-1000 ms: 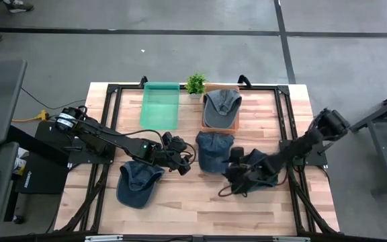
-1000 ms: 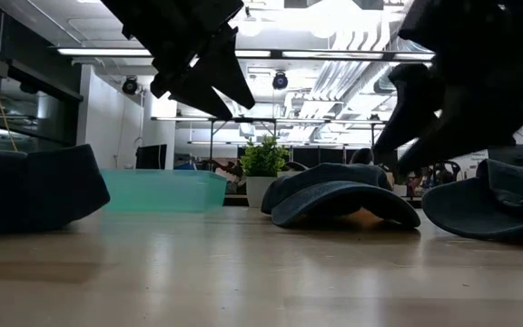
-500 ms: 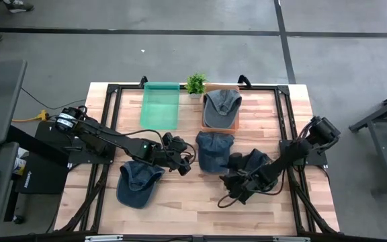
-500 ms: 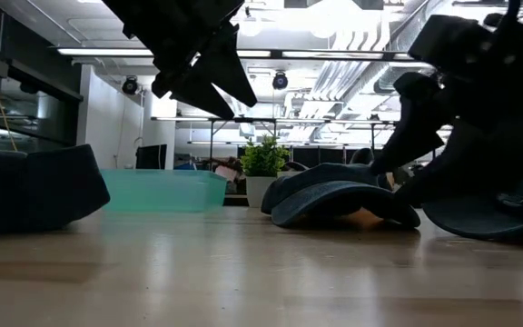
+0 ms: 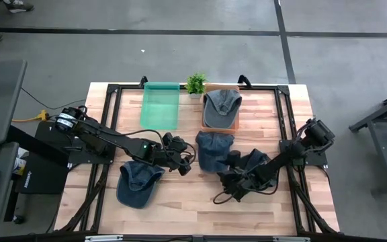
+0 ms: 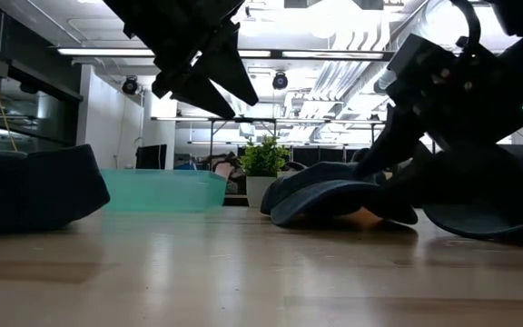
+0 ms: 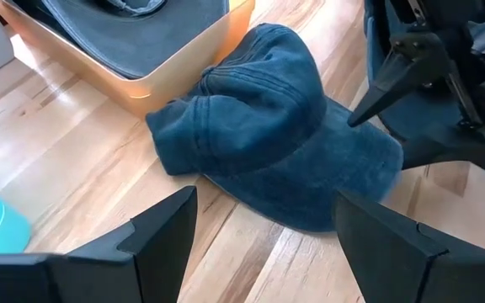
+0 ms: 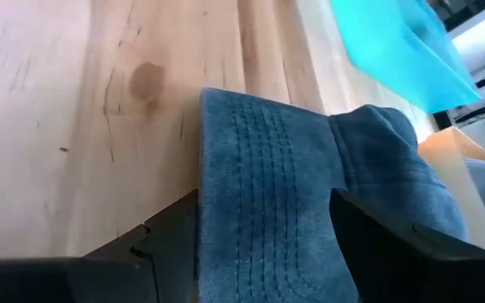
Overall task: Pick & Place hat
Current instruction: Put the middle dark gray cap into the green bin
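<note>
Back row: translucent green plastic bin (image 5: 160, 104) at left, small potted green plant (image 5: 195, 83) in the middle, tan rectangular tray (image 5: 211, 124) at right, on the wooden slatted surface (image 5: 180, 202).
Tray: grey-blue cap (image 5: 221, 106) lies in it.
Centre: blue denim cap (image 5: 213, 149) lies just in front of the tray.
Front left: second blue denim cap (image 5: 138, 183).
Right of centre: third blue denim cap (image 5: 255, 161), beside the centre cap.
Left end effector (image 5: 185, 161): between the front-left and centre caps.
Right end effector (image 5: 226, 176): at the centre cap's front right edge.
</note>
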Tool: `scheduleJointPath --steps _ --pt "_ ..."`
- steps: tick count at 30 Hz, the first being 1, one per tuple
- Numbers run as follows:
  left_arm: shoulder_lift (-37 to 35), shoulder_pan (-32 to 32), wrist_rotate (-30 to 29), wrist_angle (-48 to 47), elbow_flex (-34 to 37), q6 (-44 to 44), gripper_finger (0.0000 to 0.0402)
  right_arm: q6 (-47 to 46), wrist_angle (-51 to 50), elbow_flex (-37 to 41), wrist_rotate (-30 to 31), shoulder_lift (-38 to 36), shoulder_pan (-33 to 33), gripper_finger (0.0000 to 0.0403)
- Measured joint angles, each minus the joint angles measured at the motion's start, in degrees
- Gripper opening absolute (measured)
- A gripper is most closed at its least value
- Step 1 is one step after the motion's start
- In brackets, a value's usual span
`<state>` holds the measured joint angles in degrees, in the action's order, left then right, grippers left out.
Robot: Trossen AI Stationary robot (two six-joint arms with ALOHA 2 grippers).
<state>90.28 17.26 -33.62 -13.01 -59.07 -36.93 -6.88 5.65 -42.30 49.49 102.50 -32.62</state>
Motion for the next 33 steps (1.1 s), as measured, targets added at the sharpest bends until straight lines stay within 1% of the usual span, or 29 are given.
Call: scheduleJointPath --steps 3,6,12,16,18,23,27,33 --pt "0.0 0.0 0.1 0.0 0.0 0.0 0.0270 -0.5 0.0 0.0 0.2 0.0 0.0 0.0238" --pt "0.0 0.0 0.1 0.0 0.0 -0.1 0.0270 -0.7 0.4 0.0 -0.3 0.0 0.0 0.0208" --pt "0.0 0.0 0.1 0.1 0.0 -1.0 0.0270 -3.3 1.4 0.0 -0.3 0.0 0.0 0.0116" --pt "0.0 0.0 0.1 0.1 0.0 -1.1 0.0270 -2.9 2.8 -0.1 0.4 -0.1 -0.3 0.0048" --pt "0.0 0.0 0.1 0.1 0.0 -1.1 0.0270 -1.8 3.4 -0.1 1.4 -0.2 -0.7 0.0025" --pt "0.0 0.0 0.2 0.1 0.0 -1.1 0.0270 -1.6 5.8 -0.1 4.6 -0.5 -2.1 0.0019" --pt "0.0 0.0 -0.7 1.2 0.0 -0.3 0.0270 -3.2 6.3 -0.1 5.8 -3.0 -3.2 0.0012" --pt "-1.6 0.0 -6.0 5.0 0.0 6.6 0.0270 -7.8 6.2 0.0 13.7 -9.1 -5.7 0.0007"
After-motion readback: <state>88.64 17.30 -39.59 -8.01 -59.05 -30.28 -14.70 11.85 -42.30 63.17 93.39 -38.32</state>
